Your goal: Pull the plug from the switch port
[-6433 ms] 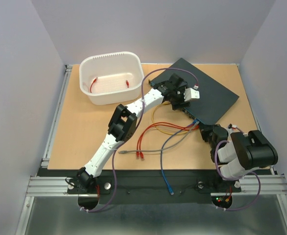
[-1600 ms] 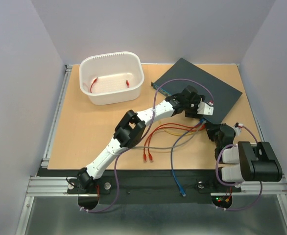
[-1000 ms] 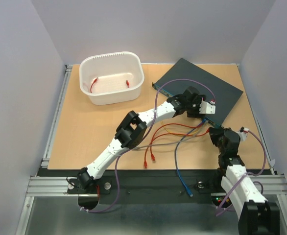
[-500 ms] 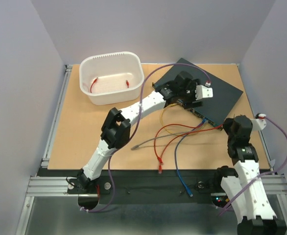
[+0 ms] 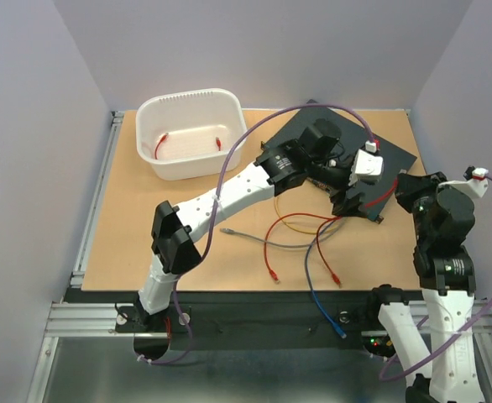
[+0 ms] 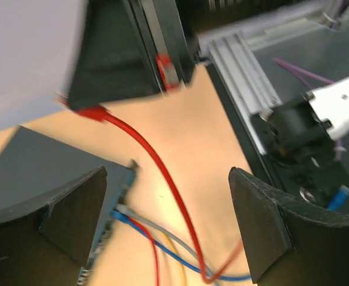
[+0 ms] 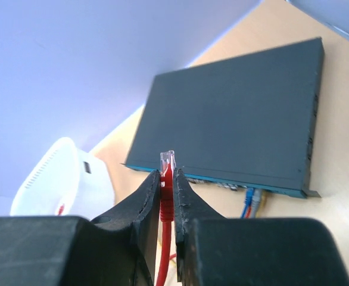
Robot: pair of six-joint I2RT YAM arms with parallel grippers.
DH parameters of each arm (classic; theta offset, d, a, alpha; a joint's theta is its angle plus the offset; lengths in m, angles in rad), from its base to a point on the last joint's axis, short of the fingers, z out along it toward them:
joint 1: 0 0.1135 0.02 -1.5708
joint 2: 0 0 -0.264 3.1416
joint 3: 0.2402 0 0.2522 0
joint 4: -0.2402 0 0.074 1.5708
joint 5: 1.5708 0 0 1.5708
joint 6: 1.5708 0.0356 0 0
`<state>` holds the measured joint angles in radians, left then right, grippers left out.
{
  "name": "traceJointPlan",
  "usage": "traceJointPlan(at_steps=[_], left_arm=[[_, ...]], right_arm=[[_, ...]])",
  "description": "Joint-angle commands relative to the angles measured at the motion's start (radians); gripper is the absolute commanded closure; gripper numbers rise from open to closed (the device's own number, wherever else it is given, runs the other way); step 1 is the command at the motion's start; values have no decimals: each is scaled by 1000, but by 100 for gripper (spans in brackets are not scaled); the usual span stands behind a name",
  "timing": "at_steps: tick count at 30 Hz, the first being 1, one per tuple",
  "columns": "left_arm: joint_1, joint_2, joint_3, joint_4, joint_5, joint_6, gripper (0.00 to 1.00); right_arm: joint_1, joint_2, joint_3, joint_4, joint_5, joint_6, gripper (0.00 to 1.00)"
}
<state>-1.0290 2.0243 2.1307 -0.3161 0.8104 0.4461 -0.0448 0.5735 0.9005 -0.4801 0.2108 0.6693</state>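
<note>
Looking first at the right end effector (image 7: 167,179), we are seeing its jaws all but closed, pinching the red boot of the plug (image 7: 167,159). The plug's clear head is sticking up above the fingertips, lifted well apart from the switch (image 7: 234,119) and sitting in no port. The red cable (image 7: 161,256) is trailing down between the fingers. We are judging the plug to be light and rigid, with a thin latch tab that could be snapping under a hard squeeze, so the boot just behind the head is looking like the right place to hold. The cable is looking limp and springy, poor for pulling on directly. The left end effector (image 6: 167,179) is standing wide open with nothing in it, hovering above the worktop (image 5: 145,227) just beside the switch's socket edge. The switch is lying flat at the far right of the worktop. A blue cable (image 7: 246,205) and a grey cable (image 7: 256,202) are sitting in its ports. We are judging this flat metal box heavy enough to stay put under a gentle tug but smooth enough to be sliding under a hard one, so pressing down on its top seems wise. The white tub (image 7: 61,179) is standing well apart on the far left.
</note>
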Motion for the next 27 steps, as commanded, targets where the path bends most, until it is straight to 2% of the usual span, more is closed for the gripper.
traceJointPlan(at_steps=[1, 7, 9, 11, 12, 13, 16, 17, 18, 19, 20, 21, 24, 27], left_arm=[[-17, -55, -51, -95, 46, 49, 4], [-31, -76, -198, 24, -146, -6, 8], [-31, -90, -218, 54, -171, -24, 26], [-31, -95, -222, 60, -183, -40, 47], [-31, -101, -219, 55, -183, -40, 83], [-31, -105, -219, 49, -192, -40, 100], [-29, -137, -210, 34, -229, -58, 100], [-29, -157, -186, 25, -253, -73, 100], [-25, -168, -167, 17, -263, -82, 100], [-11, -179, -143, 17, -273, -96, 100], [3, -190, -90, 14, -292, -112, 100], [16, -203, -56, 14, -298, -135, 100], [95, -217, 104, 6, -367, -147, 100], [239, -231, 221, 26, -458, -130, 100]], right_arm=[[2, -26, 69, 0, -45, -10, 100], [2, -66, 83, 0, -54, 15, 99], [2, -78, 77, 0, -53, 18, 100], [2, -90, 74, 0, -57, 21, 100], [2, -93, 75, 0, -59, 23, 100], [2, -95, 75, 0, -60, 24, 100], [2, -98, 75, -2, -57, 26, 100], [2, -100, 77, 0, -53, 26, 93], [2, -101, 78, 0, -51, 24, 75], [3, -103, 81, 0, -51, 21, 52], [2, -104, 84, 0, -54, 16, 35], [2, -106, 89, 0, -54, 15, 0], [2, -104, 104, 0, -77, 7, 0], [2, -100, 97, 1, -103, 7, 0]])
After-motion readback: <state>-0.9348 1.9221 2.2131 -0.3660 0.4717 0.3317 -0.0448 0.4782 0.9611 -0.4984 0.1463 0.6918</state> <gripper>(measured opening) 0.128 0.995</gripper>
